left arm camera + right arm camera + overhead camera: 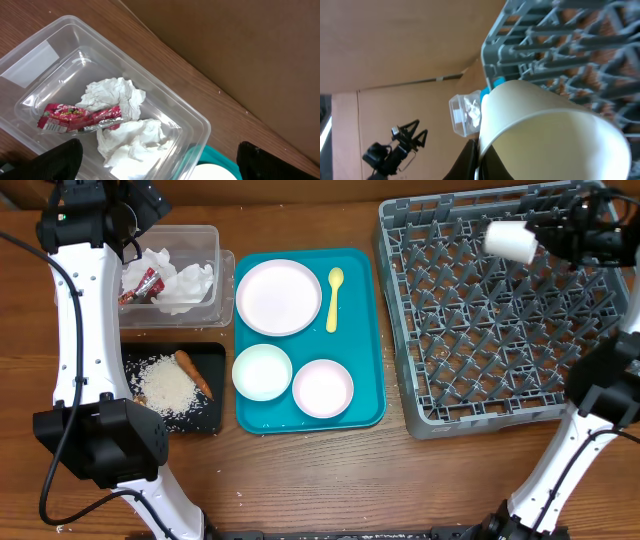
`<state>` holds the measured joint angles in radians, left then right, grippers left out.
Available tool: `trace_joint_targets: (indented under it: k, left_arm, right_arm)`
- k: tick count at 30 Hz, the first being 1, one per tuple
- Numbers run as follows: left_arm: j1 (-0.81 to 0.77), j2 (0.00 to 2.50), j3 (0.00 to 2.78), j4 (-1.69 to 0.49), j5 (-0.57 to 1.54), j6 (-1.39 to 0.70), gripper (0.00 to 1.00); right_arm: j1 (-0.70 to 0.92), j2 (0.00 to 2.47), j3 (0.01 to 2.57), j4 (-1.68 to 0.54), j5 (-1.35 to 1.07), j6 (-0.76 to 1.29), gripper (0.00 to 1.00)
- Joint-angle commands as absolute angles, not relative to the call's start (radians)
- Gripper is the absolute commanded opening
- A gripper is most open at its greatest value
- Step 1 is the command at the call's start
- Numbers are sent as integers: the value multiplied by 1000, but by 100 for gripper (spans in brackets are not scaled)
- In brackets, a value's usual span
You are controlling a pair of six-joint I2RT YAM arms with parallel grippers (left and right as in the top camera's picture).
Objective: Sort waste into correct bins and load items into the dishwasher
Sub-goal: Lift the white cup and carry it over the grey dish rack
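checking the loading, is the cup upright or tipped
Tipped: the cup lies on its side in the shut right claw, over the far side of the rack.

A brown wooden table [300,480] is seen from above, and four things are set directly on it. A clear plastic tub [205,240] is placed at the far left, and a shallow black tray [215,415] is laid just beside it on the near side. A teal tray [362,310] is set close against both, toward the middle. A large grey dish rack [480,423] is placed on the right, parted from the teal tray by a narrow strip of bare wood.
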<state>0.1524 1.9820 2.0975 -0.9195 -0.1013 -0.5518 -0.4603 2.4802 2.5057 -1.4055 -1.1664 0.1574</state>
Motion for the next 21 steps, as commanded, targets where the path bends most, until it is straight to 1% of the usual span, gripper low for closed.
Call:
trace_joint_targets:
  k: [1,7,10,21]
  left_arm:
    - [150,1964,2109,-918,-100,-565,100]
    - [150,1964,2109,-918,-100,-565,100]
    - [150,1964,2109,-918,-100,-565,100]
    - [150,1964,2109,-918,-100,-565,100]
  right_arm:
    - [-473,2482,2462,-1369,-1173,168,4]
    - [-469,2482,2388,-1259,-1277,173,4]
    - [-469,2482,2351,-1224,-1282,187,4]
    - [-485,2482,2246,-1219,-1280,187,4]
